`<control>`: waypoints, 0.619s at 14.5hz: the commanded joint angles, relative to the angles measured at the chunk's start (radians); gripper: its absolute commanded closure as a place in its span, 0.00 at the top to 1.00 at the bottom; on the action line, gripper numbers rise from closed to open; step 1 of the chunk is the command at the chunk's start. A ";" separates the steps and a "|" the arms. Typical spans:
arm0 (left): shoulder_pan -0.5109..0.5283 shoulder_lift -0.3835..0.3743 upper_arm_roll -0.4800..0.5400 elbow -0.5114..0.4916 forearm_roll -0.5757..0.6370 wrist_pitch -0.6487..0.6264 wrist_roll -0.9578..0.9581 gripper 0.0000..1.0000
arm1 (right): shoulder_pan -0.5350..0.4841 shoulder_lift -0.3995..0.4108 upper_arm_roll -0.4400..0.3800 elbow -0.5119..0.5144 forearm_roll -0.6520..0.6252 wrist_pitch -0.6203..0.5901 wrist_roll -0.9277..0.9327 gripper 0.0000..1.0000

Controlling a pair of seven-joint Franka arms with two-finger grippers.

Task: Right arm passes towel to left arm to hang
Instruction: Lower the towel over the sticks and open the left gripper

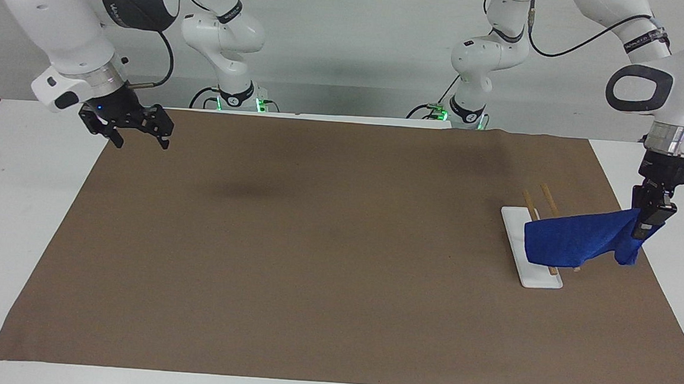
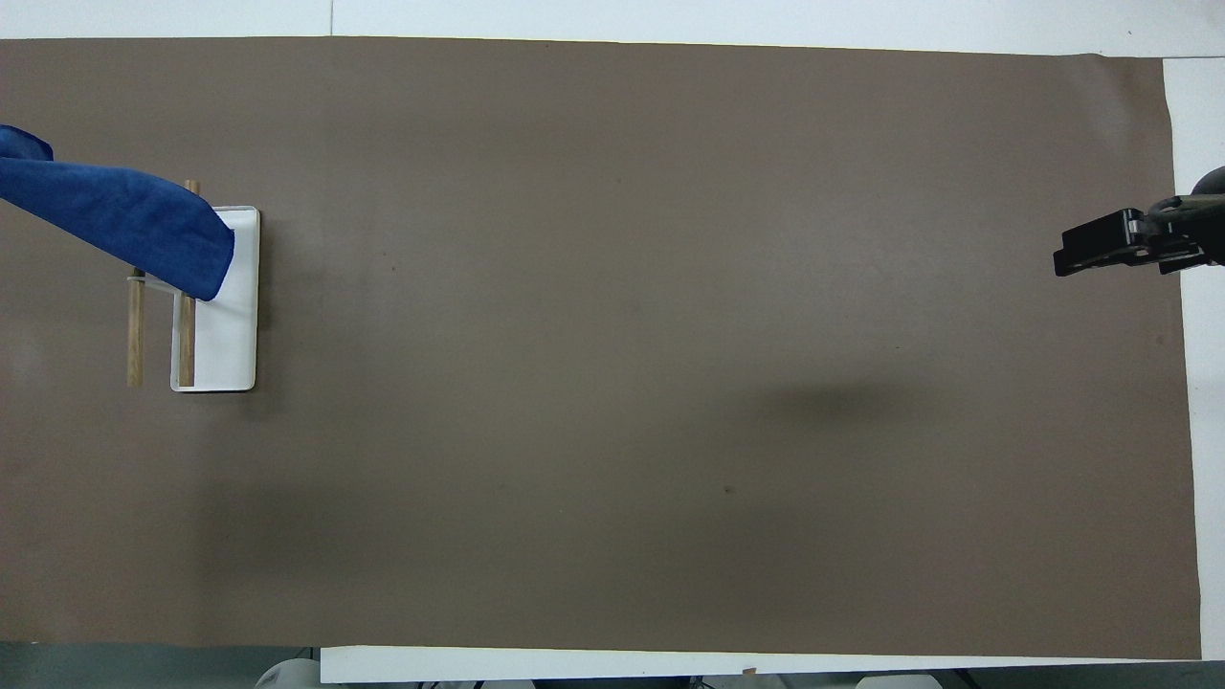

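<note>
The blue towel (image 1: 571, 238) lies draped over the two wooden bars (image 1: 546, 200) of a small rack with a white base (image 1: 531, 278), near the left arm's end of the table. My left gripper (image 1: 646, 225) is shut on one end of the towel and holds that end up beside the rack, over the mat's edge. In the overhead view the towel (image 2: 124, 225) crosses the bars (image 2: 135, 335) and runs off the picture's edge; the left gripper is out of that view. My right gripper (image 1: 139, 133) waits open and empty above the mat's edge at the right arm's end; it also shows in the overhead view (image 2: 1110, 251).
A brown mat (image 1: 326, 262) covers most of the white table (image 1: 15, 196). The rack's white base (image 2: 230, 335) stands on the mat. The arms' bases stand at the robots' edge of the table.
</note>
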State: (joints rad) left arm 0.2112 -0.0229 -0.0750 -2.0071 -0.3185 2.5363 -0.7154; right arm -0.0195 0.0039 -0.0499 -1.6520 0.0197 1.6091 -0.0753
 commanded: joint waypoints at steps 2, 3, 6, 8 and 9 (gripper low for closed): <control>0.016 -0.003 0.009 -0.041 -0.014 -0.007 0.115 0.00 | -0.004 0.001 0.002 0.009 0.003 -0.017 -0.023 1.00; 0.016 0.000 0.009 -0.045 -0.014 -0.007 0.128 0.00 | -0.004 0.001 0.002 0.009 0.003 -0.018 -0.023 1.00; 0.020 0.001 0.011 -0.070 -0.014 -0.004 0.195 0.00 | -0.004 0.001 0.002 0.009 0.003 -0.018 -0.023 1.00; 0.048 -0.009 0.011 -0.114 -0.014 -0.002 0.276 0.00 | -0.004 0.001 0.002 0.009 0.003 -0.017 -0.023 1.00; 0.048 -0.012 0.012 -0.128 -0.014 -0.007 0.309 0.00 | -0.004 0.001 0.004 0.009 0.003 -0.017 -0.023 1.00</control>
State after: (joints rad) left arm 0.2399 -0.0144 -0.0620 -2.0914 -0.3190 2.5356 -0.4902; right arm -0.0195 0.0039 -0.0499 -1.6520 0.0197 1.6086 -0.0753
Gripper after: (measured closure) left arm 0.978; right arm 0.000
